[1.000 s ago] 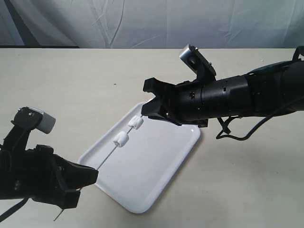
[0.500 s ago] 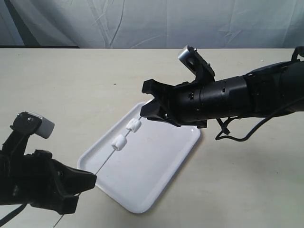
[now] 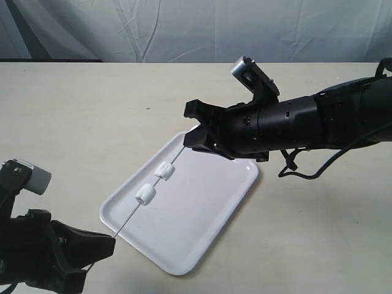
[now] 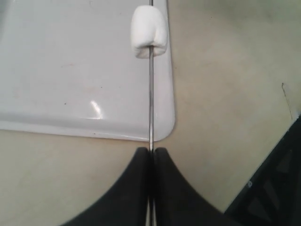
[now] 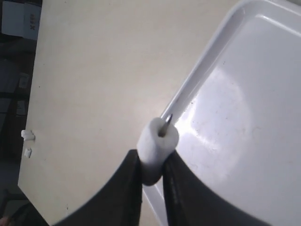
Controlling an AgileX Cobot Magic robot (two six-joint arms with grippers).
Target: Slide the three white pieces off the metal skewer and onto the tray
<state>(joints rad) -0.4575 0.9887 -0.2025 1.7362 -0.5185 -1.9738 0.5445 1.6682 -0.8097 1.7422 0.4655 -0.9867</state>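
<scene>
Lately changed: left gripper (image 4: 151,155) has pulled back toward the table's (image 3: 318,233) near-left side, drawing the metal skewer (image 4: 150,94) with it.
Left gripper: pressed together on the skewer's end.
Right gripper (image 5: 151,160): pinching the third white piece (image 5: 157,140); only a short skewer tip shows there.
Lower white piece (image 3: 146,193), upper white piece (image 3: 164,171): threaded on the rod, above the tray (image 3: 202,226), now further from the right gripper.
Meaning: pinched piece probably almost stripped; none on the tray yet.
</scene>
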